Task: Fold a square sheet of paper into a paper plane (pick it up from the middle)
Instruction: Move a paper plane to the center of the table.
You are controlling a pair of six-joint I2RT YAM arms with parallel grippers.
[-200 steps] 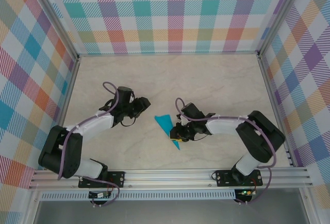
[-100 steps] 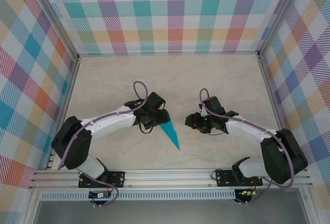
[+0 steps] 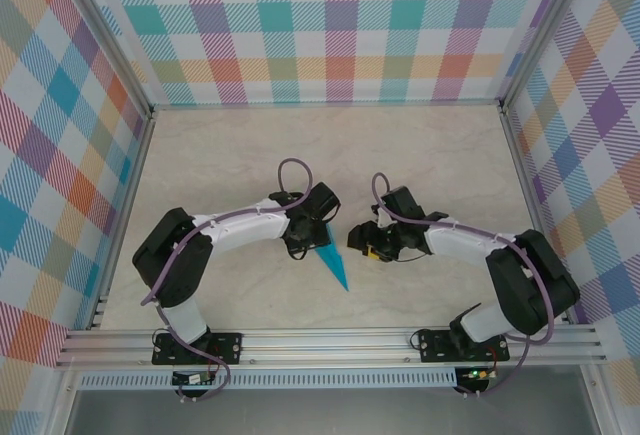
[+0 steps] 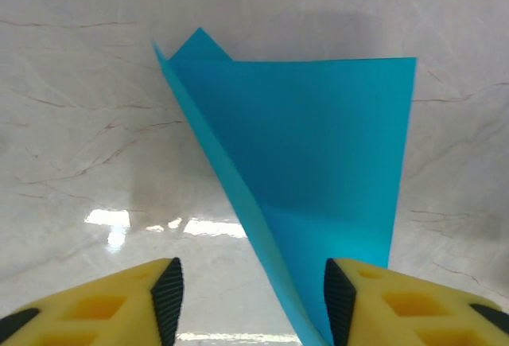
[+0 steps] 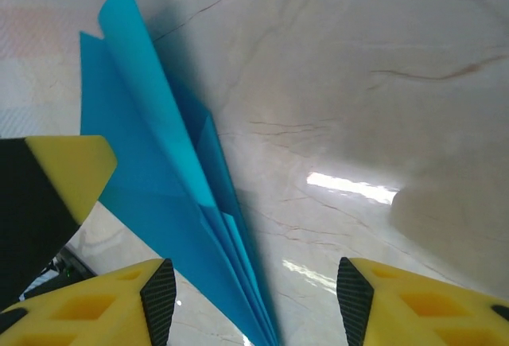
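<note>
Marble table (image 3: 220, 155): left and right jaws stand open at the paper plane (image 3: 334, 268).

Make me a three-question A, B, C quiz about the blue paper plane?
1. Where is the teal-blue folded paper plane? A. far corner; B. on the marble-look table between the left end effector and right end effector; C. on an arm.
2. The left end effector's fingers are: A. yellow; B. green; C. pink.
3. The paper is: A. crumpled; B. flat square; C. folded to a point.
Answers: B, an end effector on either side; A, yellow in the wrist view; C, creased layers narrow to a tip.
</note>
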